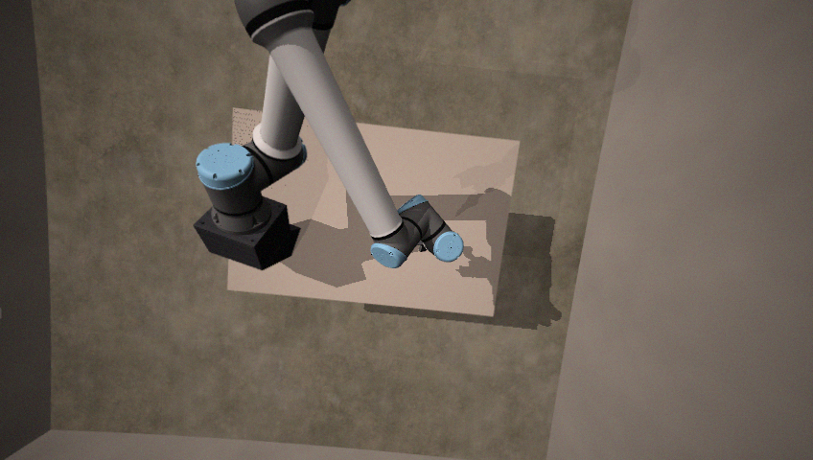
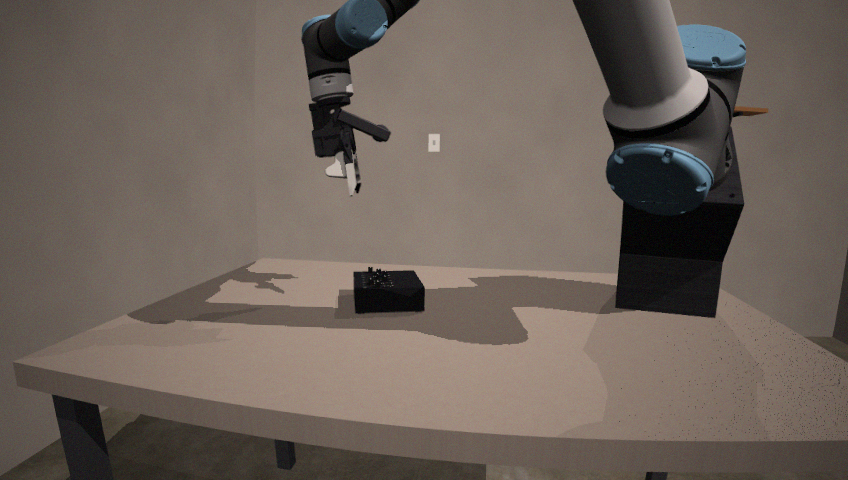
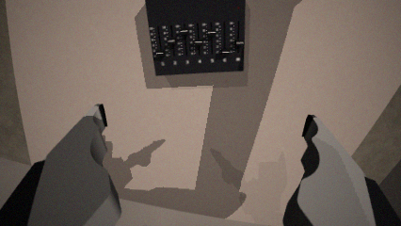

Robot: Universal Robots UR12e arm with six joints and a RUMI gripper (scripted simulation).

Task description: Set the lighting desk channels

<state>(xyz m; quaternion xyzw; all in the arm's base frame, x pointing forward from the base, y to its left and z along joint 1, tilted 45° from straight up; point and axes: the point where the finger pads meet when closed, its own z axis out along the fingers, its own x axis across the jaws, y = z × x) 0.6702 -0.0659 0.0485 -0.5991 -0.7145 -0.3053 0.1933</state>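
The lighting desk [image 2: 388, 290] is a small black box on the tan table, with several small fader knobs on its top. In the wrist view the lighting desk [image 3: 196, 37] fills the top centre, showing a row of several vertical fader slots with light knobs at different heights. My gripper [image 2: 345, 172] hangs high above the desk, slightly to its left, open and empty. In the wrist view its two grey fingers stand wide apart at the lower corners, with my gripper's midpoint [image 3: 203, 123] over bare table below the desk. The top view hides the desk under the arm's wrist [image 1: 419, 230].
The robot's black base [image 2: 678, 261] stands on the table's right rear part. The arm's long link [image 1: 336, 130] crosses over the table. A wall stands behind the table, with a small white plate [image 2: 433, 142] on it.
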